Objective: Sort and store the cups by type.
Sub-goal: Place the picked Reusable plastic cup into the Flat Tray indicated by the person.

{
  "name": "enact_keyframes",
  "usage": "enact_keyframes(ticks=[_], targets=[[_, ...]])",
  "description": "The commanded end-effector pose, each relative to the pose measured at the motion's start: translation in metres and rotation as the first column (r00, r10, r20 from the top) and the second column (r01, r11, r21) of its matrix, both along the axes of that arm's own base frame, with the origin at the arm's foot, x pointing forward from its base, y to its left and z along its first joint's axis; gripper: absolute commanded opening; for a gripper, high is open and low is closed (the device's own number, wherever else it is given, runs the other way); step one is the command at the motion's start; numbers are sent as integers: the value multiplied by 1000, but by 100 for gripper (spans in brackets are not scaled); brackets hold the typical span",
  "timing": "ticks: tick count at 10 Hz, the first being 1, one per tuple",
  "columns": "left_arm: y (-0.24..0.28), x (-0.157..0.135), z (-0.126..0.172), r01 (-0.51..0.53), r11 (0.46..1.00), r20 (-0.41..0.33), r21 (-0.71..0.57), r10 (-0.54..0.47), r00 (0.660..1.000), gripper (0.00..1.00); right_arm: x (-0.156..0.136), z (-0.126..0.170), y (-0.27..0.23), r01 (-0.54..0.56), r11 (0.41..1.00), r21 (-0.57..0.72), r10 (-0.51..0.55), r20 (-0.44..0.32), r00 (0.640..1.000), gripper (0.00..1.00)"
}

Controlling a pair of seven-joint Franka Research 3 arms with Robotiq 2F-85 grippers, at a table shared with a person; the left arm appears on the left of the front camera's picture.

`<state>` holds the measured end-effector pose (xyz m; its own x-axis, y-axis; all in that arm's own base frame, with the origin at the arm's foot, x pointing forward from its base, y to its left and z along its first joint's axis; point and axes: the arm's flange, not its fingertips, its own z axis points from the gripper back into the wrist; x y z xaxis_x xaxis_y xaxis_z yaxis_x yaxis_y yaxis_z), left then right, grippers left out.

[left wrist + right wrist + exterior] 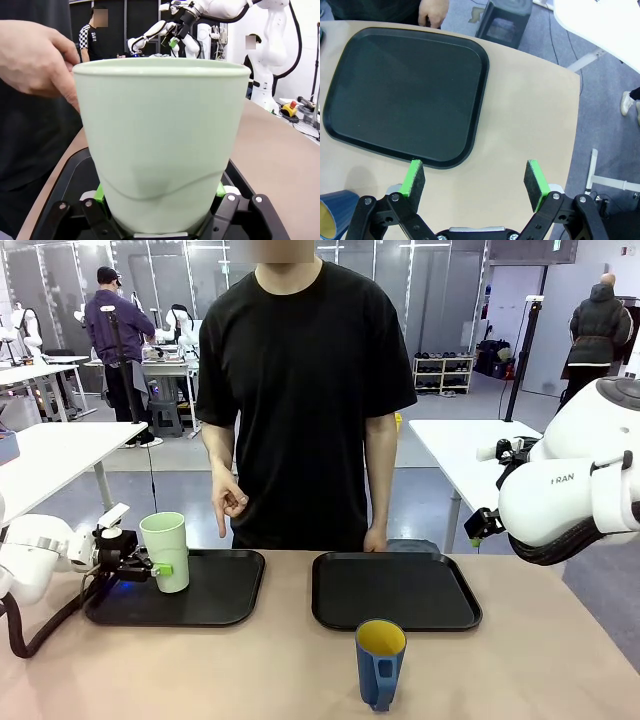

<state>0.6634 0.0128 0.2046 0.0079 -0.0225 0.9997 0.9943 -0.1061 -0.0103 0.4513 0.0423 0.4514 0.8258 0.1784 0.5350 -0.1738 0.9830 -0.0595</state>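
Pinching the mint-green tumbler [160, 135] low on its wall, the left gripper [160, 192] has a green pad on either side of it. The cup is upright in that grip over the middle of the left tray [225, 590] - honestly can't tell if its bottom touches the tray or sits a hair above it.

The right gripper [476, 182] is spread wide with nothing between its pads, hanging above the table [530, 115] just off the near corner of the right tray [405, 95]. That tray is bare.

The dark blue mug [380, 665], yellow inside, stands upright on the table in front of the right tray with its handle facing the camera - well apart from both grippers.

Across the table the person has a pointing hand [228, 505] aimed finger-down above the far edge of the left tray, near the tumbler. Their other hand [376, 538] rests at the table's far edge by the right tray.
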Motion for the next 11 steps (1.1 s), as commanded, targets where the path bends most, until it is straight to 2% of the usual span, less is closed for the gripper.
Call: enact_keyframes(ticks=[1,5,6,8,11], targets=[[1,10,-16,10,1000,-36,-26,-10,999,83,0,0,0,2,1000,-5,-2,2,1000,100],[5,12,-27,16,1000,-63,3,-15,998,83,0,0,0,2,1000,-5,-2,2,1000,100],[5,12,-29,15,1000,-64,4,-15,998,87,0,0,0,2,1000,-5,-2,2,1000,100],[5,11,-30,21,1000,-62,11,-20,998,100,0,0,0,2,1000,-5,-2,2,1000,100],[9,7,-30,14,999,-57,29,-12,998,100,0,0,0,2,1000,-5,-2,2,1000,100]])
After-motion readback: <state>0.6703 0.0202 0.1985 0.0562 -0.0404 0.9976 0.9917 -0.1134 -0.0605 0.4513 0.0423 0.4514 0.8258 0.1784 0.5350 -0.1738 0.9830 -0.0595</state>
